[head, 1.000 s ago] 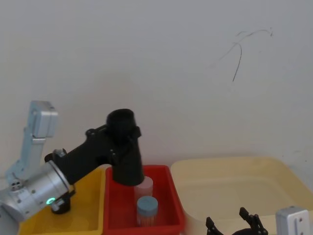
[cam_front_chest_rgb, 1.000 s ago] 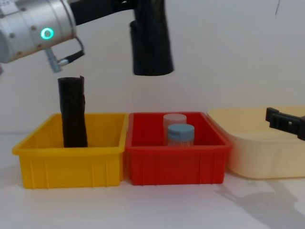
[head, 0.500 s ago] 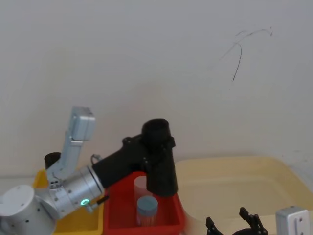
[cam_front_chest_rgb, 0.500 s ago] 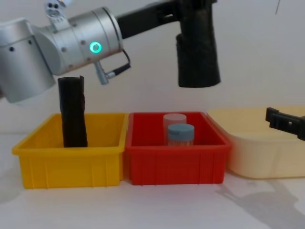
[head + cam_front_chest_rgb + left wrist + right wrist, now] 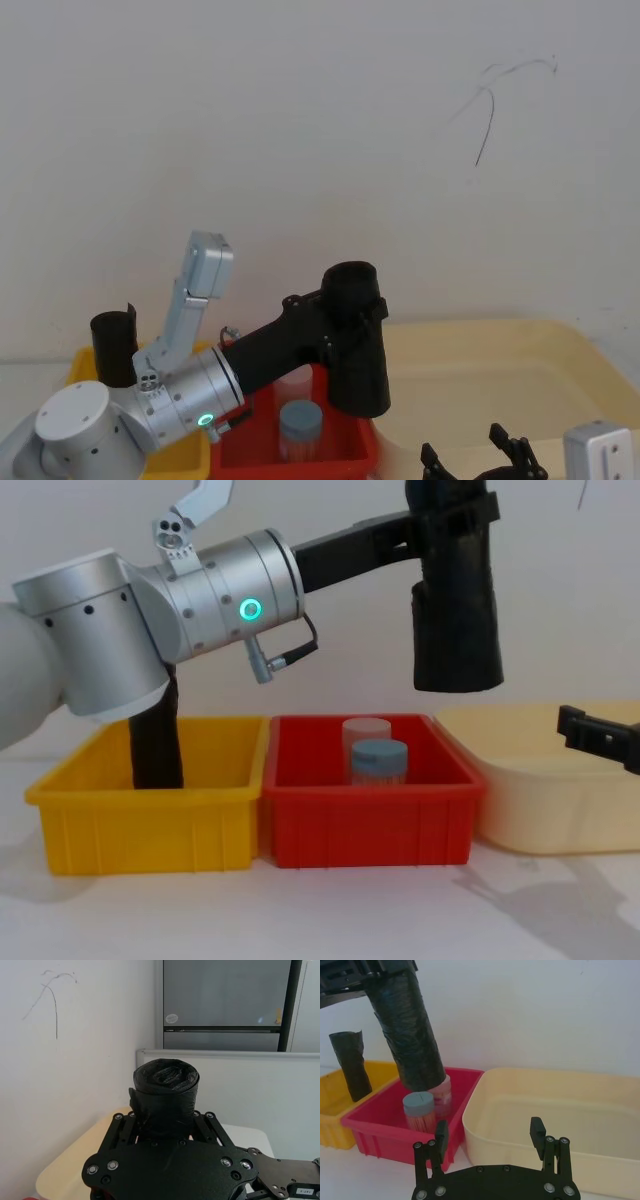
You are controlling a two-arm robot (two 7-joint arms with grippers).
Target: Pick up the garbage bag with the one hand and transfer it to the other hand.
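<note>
The garbage bag (image 5: 457,610), a thick matte black roll, hangs upright in the air over the right edge of the red bin (image 5: 370,825). My left gripper (image 5: 455,515) is shut on it near its top. In the head view the garbage bag (image 5: 358,345) is clamped by the left gripper (image 5: 345,305) on the silver arm with the green ring. The left wrist view has the garbage bag (image 5: 165,1095) standing up between the fingers. My right gripper (image 5: 490,1132) waits low at the front right, open and holding nothing, with the garbage bag (image 5: 410,1025) up and to its left.
A slimmer black roll (image 5: 158,745) stands in the yellow bin (image 5: 140,825) at the left. The red bin holds a blue-lidded jar (image 5: 378,763) and a clear jar (image 5: 366,730). A cream tub (image 5: 550,810) sits at the right, against a white wall.
The left arm has swung to the right with the bag, from above the red bin's left side to above its right edge. The right gripper has stayed put.
</note>
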